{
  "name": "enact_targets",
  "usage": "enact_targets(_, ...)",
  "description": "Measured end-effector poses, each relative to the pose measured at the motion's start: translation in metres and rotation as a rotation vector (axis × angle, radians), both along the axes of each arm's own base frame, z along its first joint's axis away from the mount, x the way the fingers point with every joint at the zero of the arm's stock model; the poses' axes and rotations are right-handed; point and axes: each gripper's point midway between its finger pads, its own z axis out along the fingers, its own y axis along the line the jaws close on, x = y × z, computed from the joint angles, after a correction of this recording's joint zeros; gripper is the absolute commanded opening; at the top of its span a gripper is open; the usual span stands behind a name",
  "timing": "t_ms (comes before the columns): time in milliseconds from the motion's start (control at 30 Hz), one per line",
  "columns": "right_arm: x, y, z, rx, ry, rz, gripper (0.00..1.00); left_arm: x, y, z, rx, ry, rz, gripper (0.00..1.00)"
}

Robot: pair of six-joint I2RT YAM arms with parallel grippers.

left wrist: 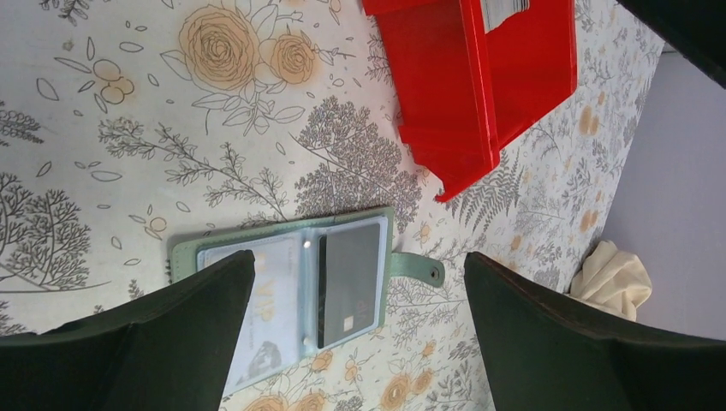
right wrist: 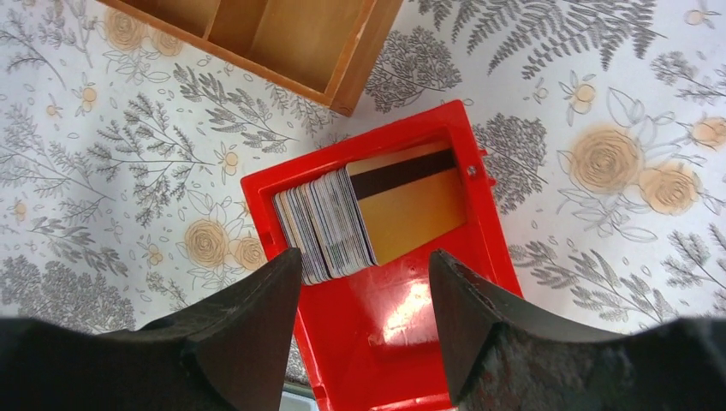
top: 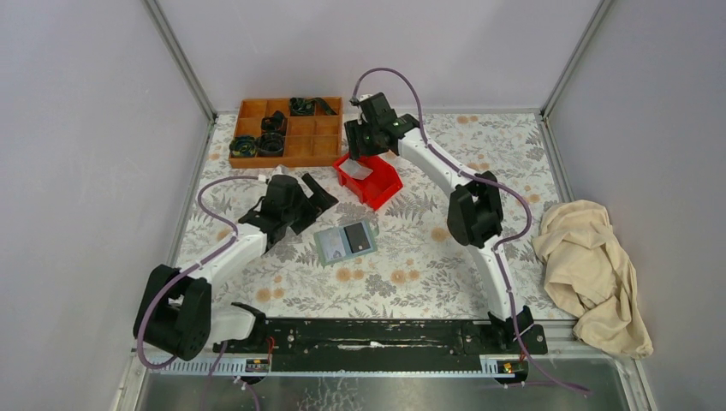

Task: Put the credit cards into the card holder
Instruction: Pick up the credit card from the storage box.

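left tool [left wrist: 360, 261] wide, empty, above holder [left wrist: 291, 257] | holder open flat on bench [top: 411, 274] (grey card [left wrist: 347, 282] pocketed), near bin [right wrist: 377, 342], edges apart | right tool [right wrist: 364, 254] spread, empty, over cards [right wrist: 330, 224] in bin

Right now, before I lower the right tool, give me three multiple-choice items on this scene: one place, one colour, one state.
1. The stack of cards sits in: A the wooden tray; B the red bin; C the cloth.
2. The striped card beside that stack is: A blue; B green; C yellow-tan.
3. The wallet lies: A shut; B open flat; C standing on edge.
Answers: 1 B, they stand packed inside it. 2 C, its face under the black stripe is yellow-tan. 3 B, both inner pockets face up.
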Motion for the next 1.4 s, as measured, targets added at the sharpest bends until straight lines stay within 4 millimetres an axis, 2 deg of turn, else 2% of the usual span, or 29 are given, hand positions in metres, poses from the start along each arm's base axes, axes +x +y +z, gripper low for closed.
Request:
enact_targets(167, 0.008, 0.004, -0.011, 0.034, 0.027, 0.026, 0.64, 0.013, -0.003, -0.004, -0.016, 0.017, 0.021, 1.0)
enact_targets(333, 0.009, 0.009, -0.031, 0.06, 0.076, 0.056, 0.63, 0.027, -0.006, -0.007, -0.027, 0.027, 0.038, 1.0)
enact_targets(567, 0.011, 0.011, -0.052, 0.101, 0.139, 0.067, 0.63, 0.052, -0.014, -0.023, -0.012, 0.064, 0.047, 1.0)
enact_targets(933, 0.013, 0.015, -0.054, 0.164, 0.168, 0.085, 0.57, 0.089, -0.026, -0.061, 0.019, 0.145, 0.047, 0.96)
enact_targets(1167, 0.017, 0.015, -0.052, 0.183, 0.164, 0.084, 0.5, 0.106, -0.031, -0.066, 0.029, 0.155, 0.036, 0.95)
enact_targets(1400, 0.019, 0.015, -0.05, 0.188, 0.152, 0.083, 0.44, 0.108, -0.033, -0.066, 0.03, 0.155, 0.029, 0.96)
